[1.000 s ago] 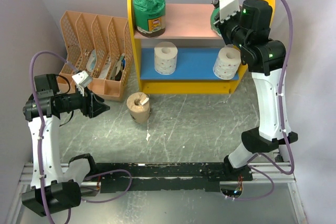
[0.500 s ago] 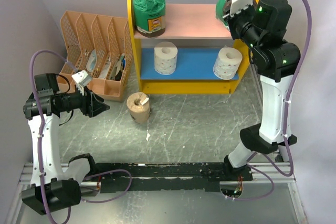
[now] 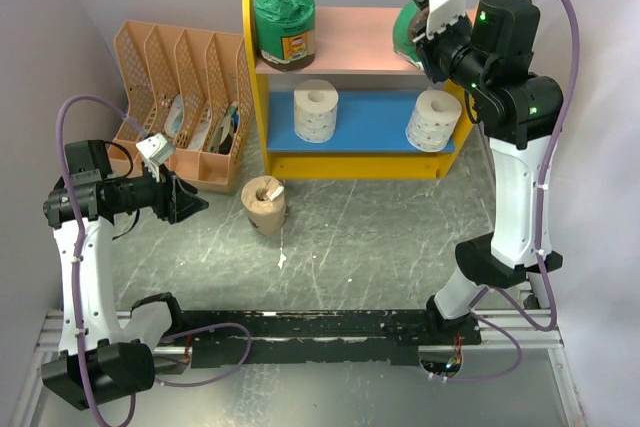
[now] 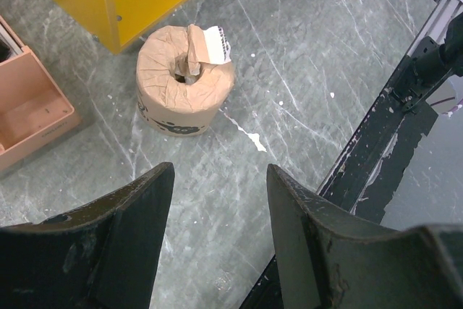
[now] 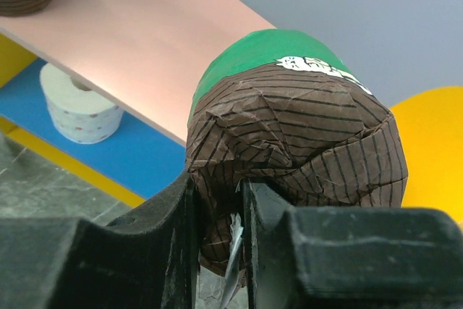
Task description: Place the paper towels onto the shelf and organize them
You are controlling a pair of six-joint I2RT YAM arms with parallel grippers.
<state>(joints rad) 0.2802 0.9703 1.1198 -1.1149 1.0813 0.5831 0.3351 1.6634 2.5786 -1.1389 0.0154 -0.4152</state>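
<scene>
Right pincer (image 5: 217,197) pinched shut on green-wrapped roll (image 5: 289,121), at right end of shelf (image 3: 350,42) upper tier; left pincer (image 4: 221,175) half open, empty; tan roll (image 4: 184,85) on table (image 4: 304,70) before shelf.

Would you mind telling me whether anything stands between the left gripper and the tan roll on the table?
Nothing visible does: only bare table lies between the open left gripper and the tan roll.

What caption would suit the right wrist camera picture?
Right gripper pinching a green-wrapped brown roll near the pink shelf board.
</scene>
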